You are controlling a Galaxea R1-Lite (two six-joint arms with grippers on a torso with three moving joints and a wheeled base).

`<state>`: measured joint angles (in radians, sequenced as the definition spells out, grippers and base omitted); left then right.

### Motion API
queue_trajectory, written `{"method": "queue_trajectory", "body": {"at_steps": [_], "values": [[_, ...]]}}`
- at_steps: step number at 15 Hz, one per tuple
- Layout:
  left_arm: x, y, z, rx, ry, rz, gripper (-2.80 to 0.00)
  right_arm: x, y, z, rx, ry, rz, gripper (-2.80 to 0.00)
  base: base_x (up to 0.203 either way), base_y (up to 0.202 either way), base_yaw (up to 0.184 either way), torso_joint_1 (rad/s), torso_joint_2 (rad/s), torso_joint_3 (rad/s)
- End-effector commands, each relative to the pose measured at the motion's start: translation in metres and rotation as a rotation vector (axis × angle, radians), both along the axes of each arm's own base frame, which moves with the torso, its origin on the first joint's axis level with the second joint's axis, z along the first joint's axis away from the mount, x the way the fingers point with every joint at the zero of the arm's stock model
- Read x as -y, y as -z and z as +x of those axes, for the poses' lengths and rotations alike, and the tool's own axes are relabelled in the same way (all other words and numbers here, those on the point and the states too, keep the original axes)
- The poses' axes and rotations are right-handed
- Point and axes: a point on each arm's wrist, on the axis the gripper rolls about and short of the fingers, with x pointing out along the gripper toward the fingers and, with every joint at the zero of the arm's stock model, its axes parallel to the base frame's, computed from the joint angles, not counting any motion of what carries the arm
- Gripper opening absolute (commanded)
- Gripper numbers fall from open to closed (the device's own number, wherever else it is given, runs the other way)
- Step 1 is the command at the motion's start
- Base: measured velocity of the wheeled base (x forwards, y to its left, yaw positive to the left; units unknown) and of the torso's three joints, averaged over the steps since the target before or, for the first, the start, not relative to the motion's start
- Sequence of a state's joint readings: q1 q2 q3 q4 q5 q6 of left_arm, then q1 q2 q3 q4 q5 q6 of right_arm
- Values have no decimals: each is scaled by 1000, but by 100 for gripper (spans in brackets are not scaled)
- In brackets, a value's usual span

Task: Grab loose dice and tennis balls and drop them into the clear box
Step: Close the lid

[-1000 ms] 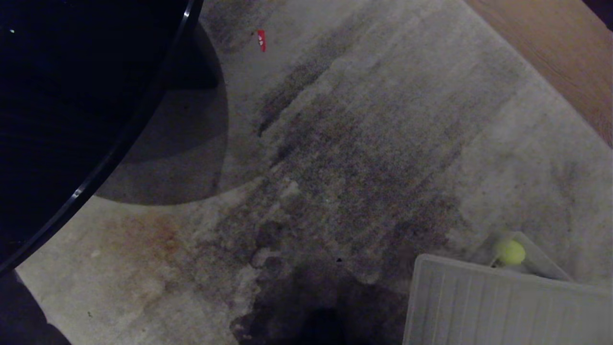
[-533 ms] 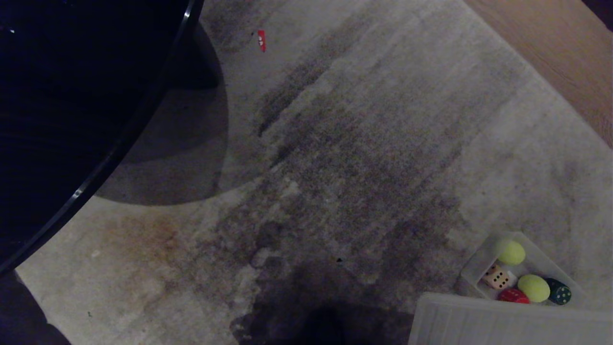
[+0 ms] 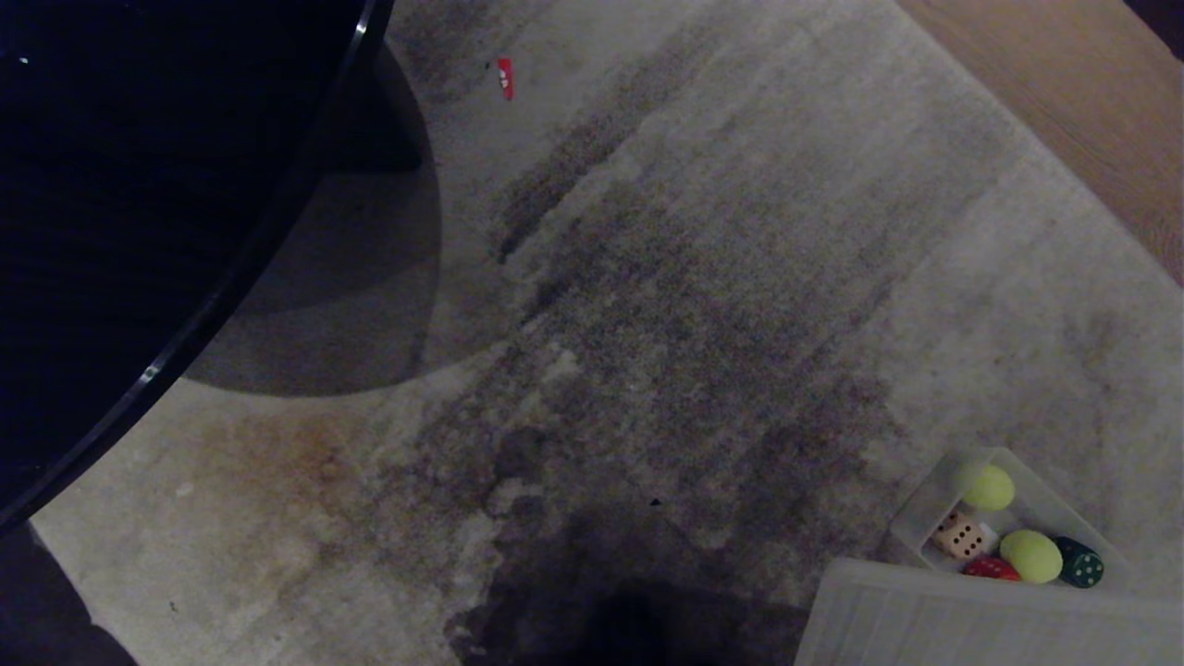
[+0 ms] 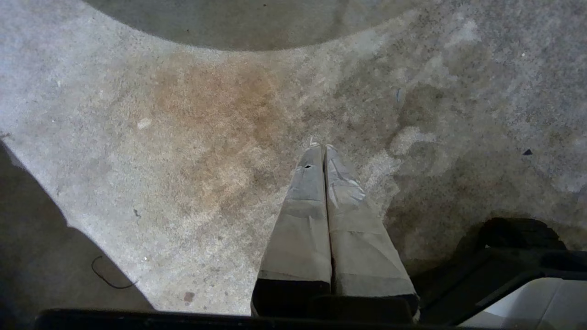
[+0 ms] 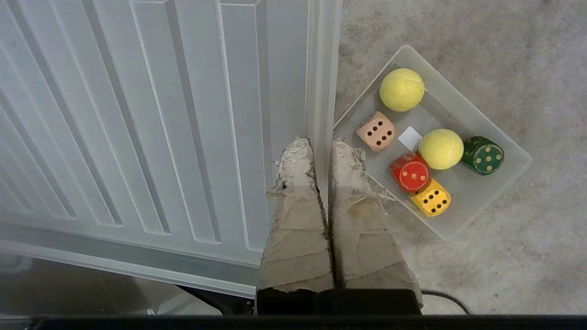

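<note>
Now all four dice (image 5: 412,172) and both tennis balls (image 5: 440,148) lie in the clear box (image 5: 477,190) on the carpet (image 5: 458,46). Right gripper (image 5: 321,149) pinches the ribbed lid's (image 5: 137,114) rim; left gripper (image 4: 323,149) is pressed together, empty. Lid likely light, stiff, slippery; edge grip best.

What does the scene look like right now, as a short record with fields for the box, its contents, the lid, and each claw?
box: clear box sits on the carpet, uncovered
contents: two tennis balls and four dice: beige-pink, red, yellow, dark green
loose items: none seen outside the box
lid: ribbed lid is gripped at its edge, beside the box
right claw: shut on the lid's rim
left claw: shut, empty, above bare carpet
</note>
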<state>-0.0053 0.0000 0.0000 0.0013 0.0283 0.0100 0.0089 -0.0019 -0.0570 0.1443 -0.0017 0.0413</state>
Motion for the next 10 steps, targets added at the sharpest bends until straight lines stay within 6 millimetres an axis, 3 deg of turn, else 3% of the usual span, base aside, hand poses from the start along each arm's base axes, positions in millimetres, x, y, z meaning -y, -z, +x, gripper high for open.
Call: {"method": "queue_trajectory", "body": {"at_steps": [1, 10], "values": [[0, 0, 0, -2, 0, -1, -280, 0, 0, 0, -4, 0, 0, -280, 0, 0, 0, 0, 0, 0], [0, 0, 0, -3, -9, -19, -280, 0, 0, 0, -4, -1, -1, -280, 0, 0, 0, 0, 0, 3]]}}
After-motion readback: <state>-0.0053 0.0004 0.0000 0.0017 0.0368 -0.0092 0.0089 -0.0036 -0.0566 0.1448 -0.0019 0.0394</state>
